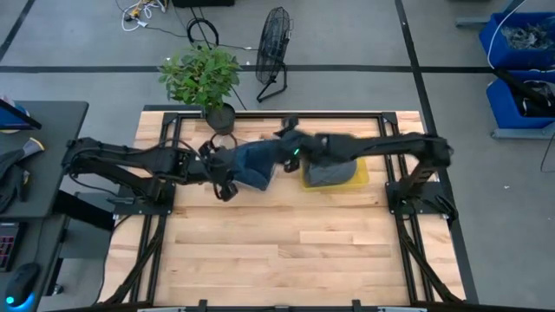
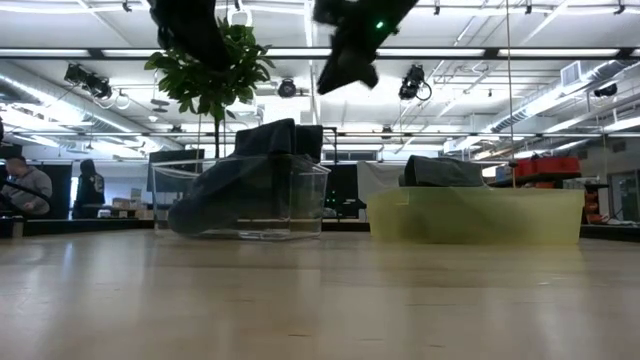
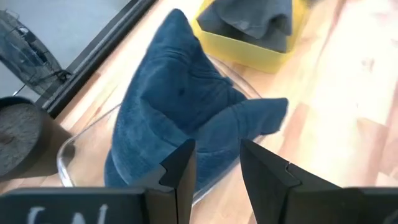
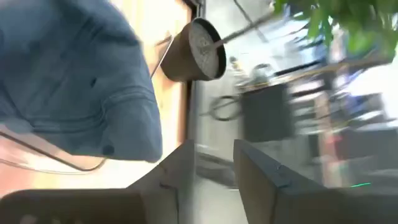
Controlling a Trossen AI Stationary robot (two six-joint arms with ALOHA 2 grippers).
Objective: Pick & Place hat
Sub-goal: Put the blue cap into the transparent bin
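In clear bin [image 2: 300, 200]: one blue hat [image 3: 186, 112]; yellow bin [image 1: 357, 178]: one grey hat [image 3: 255, 18]. Both fingers narrowly parted, empty.

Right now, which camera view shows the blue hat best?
The left wrist view: the blue hat fills the frame, lying in its clear container. The high view has arms covering it, the low view shows it dark, and the right wrist view crops it.

A pale wooden counter [image 1: 286, 251] stands on a grey floor [image 1: 78, 52] crossed by dark lines. At twelve o'clock sit a potted plant [image 1: 202, 76] and a black fan [image 1: 274, 43]; blue bins [image 1: 520, 52] stand at two o'clock. Ceiling lights [image 2: 90, 80] hang over people seated far back [image 2: 30, 185].
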